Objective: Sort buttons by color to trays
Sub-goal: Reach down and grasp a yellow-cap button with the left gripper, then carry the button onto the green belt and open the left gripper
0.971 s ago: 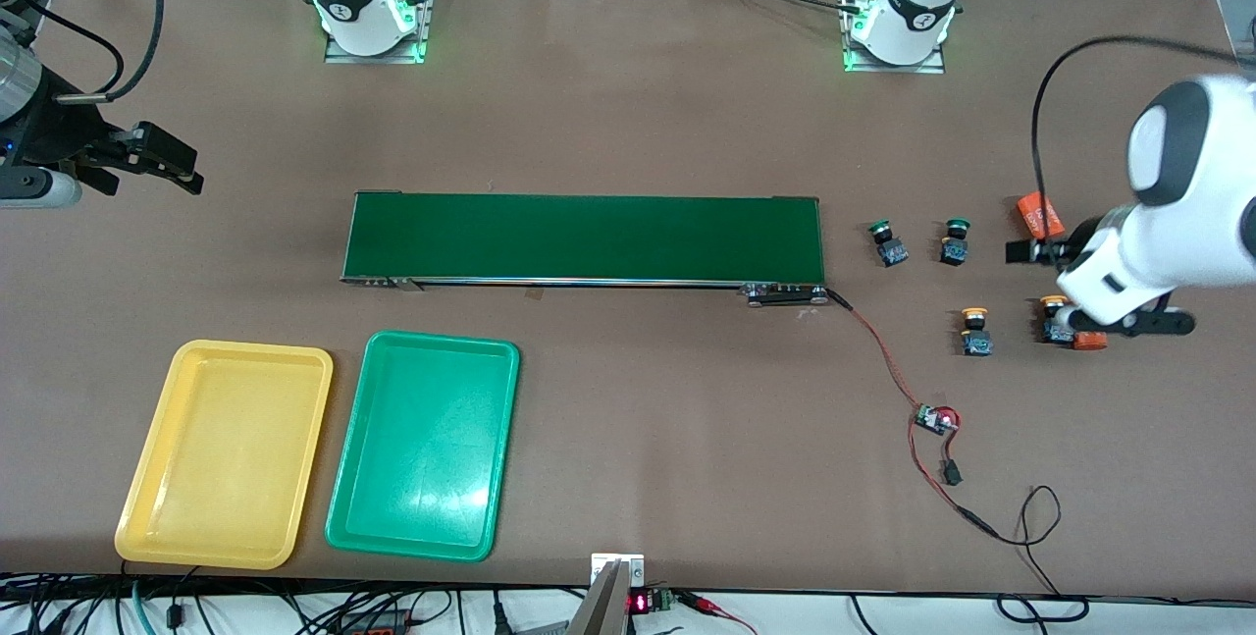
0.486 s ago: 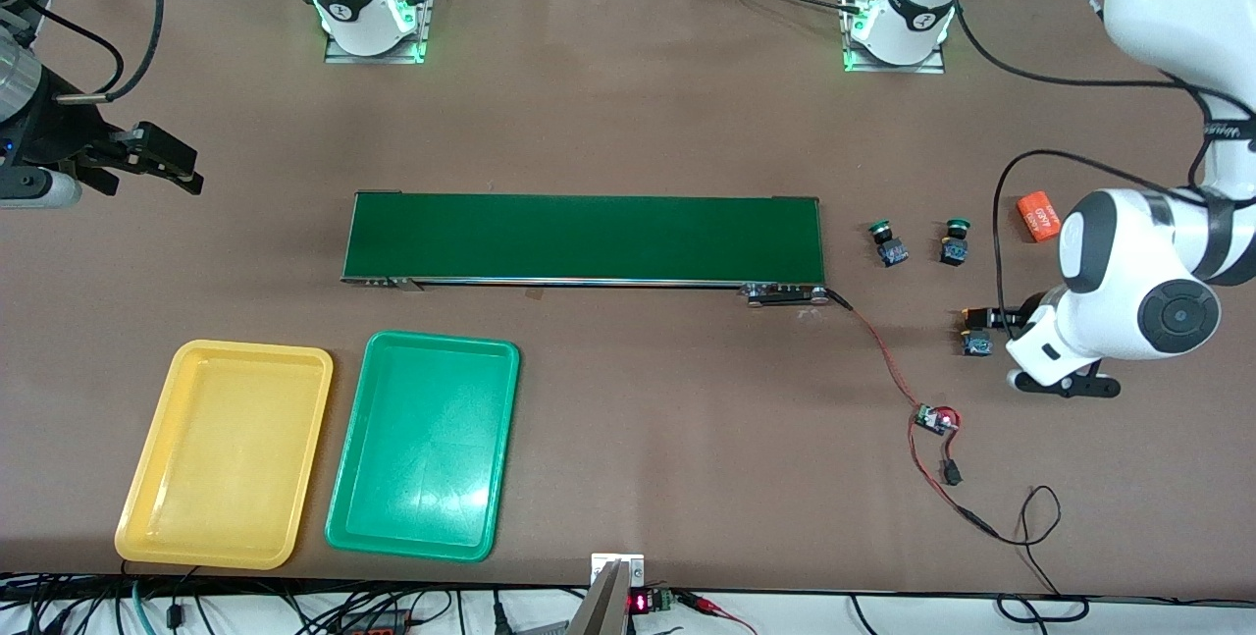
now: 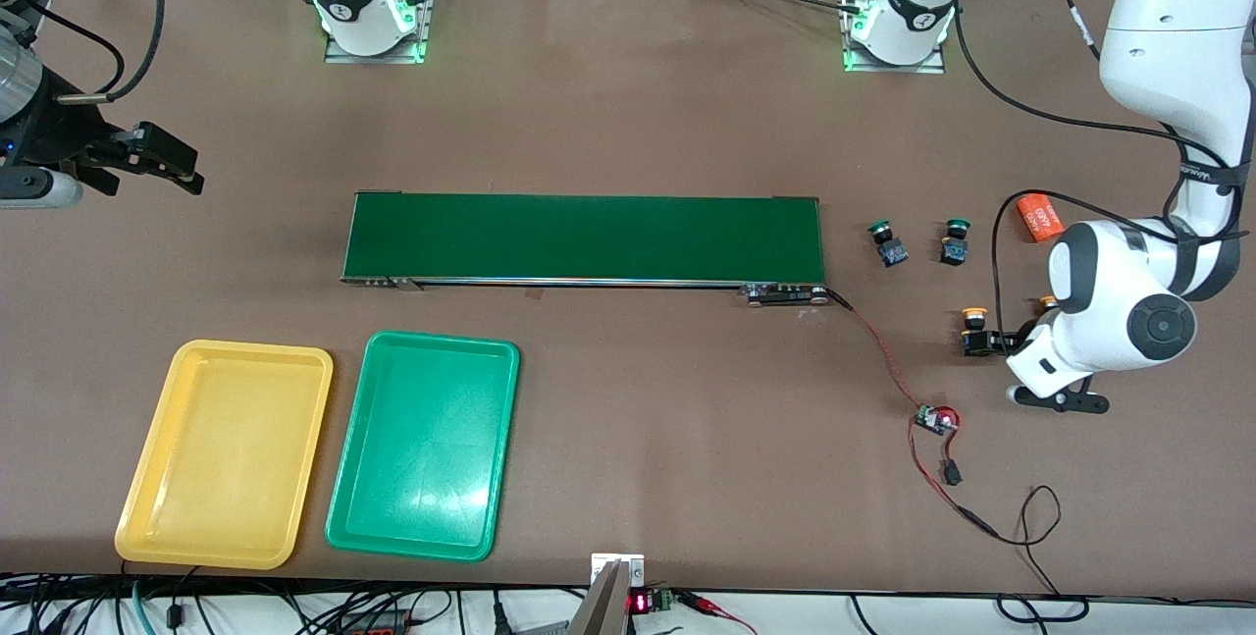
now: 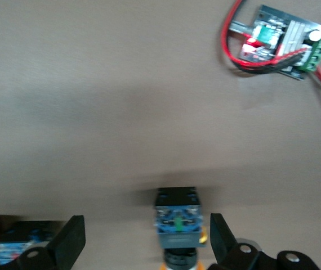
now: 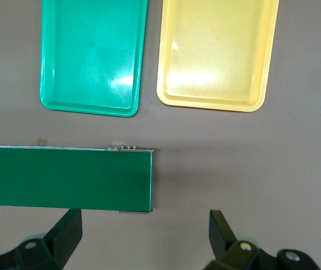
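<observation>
Left gripper (image 4: 143,247) straddles a yellow button (image 3: 974,331) near the belt (image 3: 584,238), jaws wide, gripping nothing; off-centre closing could tip it; right gripper (image 5: 143,242) waits wide open, empty, over the belt's other end.

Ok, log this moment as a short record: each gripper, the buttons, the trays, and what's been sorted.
left gripper: open, low at the table, fingers astride a yellow-capped button, not closed on it
right gripper: open, waiting over the table at the right arm's end
yellow buttons: one between the left fingers; the second mostly hidden by the left arm
green buttons: two, and, on the table beside the conveyor belt
yellow tray: no button in it
green tray: no button in it
sorted: none yet
</observation>
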Motion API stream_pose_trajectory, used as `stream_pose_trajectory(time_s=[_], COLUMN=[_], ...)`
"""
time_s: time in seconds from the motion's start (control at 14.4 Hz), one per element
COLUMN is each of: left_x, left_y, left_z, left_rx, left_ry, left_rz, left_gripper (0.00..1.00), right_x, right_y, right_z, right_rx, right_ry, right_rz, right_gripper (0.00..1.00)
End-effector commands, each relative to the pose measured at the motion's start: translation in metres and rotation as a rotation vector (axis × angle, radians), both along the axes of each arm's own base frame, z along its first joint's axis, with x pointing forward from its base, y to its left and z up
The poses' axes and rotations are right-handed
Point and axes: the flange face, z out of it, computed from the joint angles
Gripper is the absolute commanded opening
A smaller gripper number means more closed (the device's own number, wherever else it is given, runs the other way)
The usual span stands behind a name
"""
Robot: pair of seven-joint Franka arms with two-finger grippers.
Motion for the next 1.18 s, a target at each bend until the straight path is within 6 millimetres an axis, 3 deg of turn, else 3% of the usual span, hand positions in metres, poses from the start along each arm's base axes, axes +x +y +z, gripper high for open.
stream_pose_trajectory(time_s=[0.0, 0.14, 0.28, 0.49, 0.62, 0.76, 0.9, 1.11], left_x=[-0.008, -0.016, -0.025, -0.025, -0.024, -0.021, -0.02, -0.038], left_y=[-0.006, -0.007, -0.008, -0.011, -0.011, -0.017, -0.046, -0.131], left_z=[-0.001, -0.013, -0.028, -0.027, -0.02, 0.001, 0.041, 0.088], left_rx=[-0.049, -0.051, -0.05, -0.05, -0.05, -0.049, -0.073, -0.131], left_ry=[0.003, 0.003, -0.026, -0.033, -0.032, -0.023, 0.007, 0.099], left_rz=[0.021, 0.019, 0.018, 0.019, 0.013, 0.008, -0.042, -0.222], left_gripper=[0.98, 0.94, 0.7, 0.28, 0.14, 0.11, 0.17, 0.18], right_x=[0.002, 0.002, 0.003, 0.003, 0.004, 0.004, 0.004, 0.003], right_y=[0.004, 0.004, 0.003, 0.002, 0.002, 0.0, 0.001, 0.003], right_z=[-0.001, 0.0, -0.001, -0.001, -0.002, -0.002, -0.002, -0.002], right_rx=[-0.01, -0.01, -0.009, -0.01, -0.009, -0.009, -0.01, -0.01], right_ry=[-0.006, -0.009, -0.008, -0.011, -0.009, -0.009, -0.009, -0.009], right_rz=[0.001, 0.001, -0.003, -0.004, -0.004, -0.007, -0.006, -0.003], right_gripper=[1.0, 1.0, 1.0, 1.0, 1.0, 1.0, 1.0, 1.0])
